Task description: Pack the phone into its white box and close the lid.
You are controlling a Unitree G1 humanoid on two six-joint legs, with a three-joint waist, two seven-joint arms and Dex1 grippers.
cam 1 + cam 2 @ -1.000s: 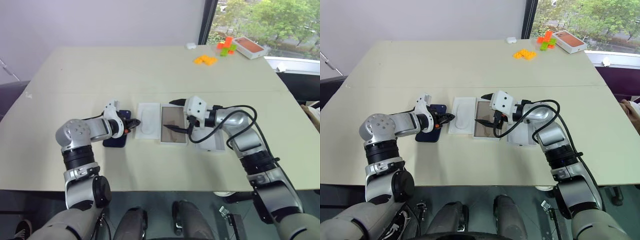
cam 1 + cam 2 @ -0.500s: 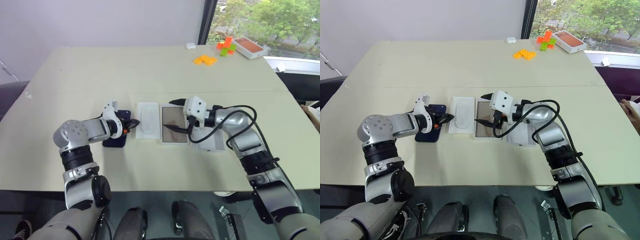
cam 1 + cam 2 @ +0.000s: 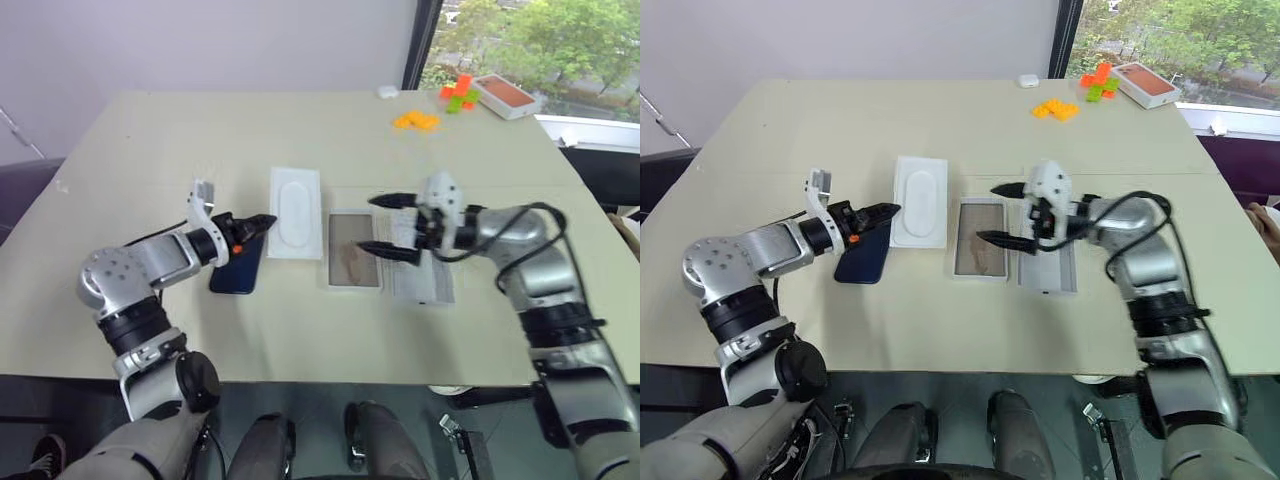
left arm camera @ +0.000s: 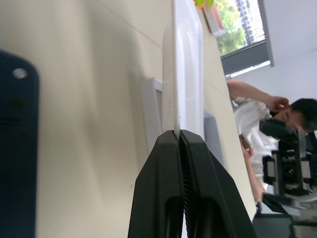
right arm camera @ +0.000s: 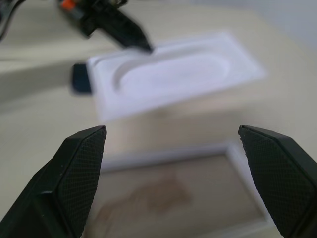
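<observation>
1. Your left gripper (image 4: 180,136) pinches the edge of the thin white insert (image 3: 295,198); the phone (image 3: 238,266) lies on the table (image 3: 150,140) beneath it.
2. Your right gripper (image 3: 385,225) hangs spread wide over the white box (image 3: 353,264); the lid (image 3: 425,277) lies just beside.

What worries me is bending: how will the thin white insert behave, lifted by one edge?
Probably light: the left gripper pinches the thin white insert by one edge alone. Thin, with a moulded oval recess, it may flex or sag. Its smooth edge could slip.
</observation>
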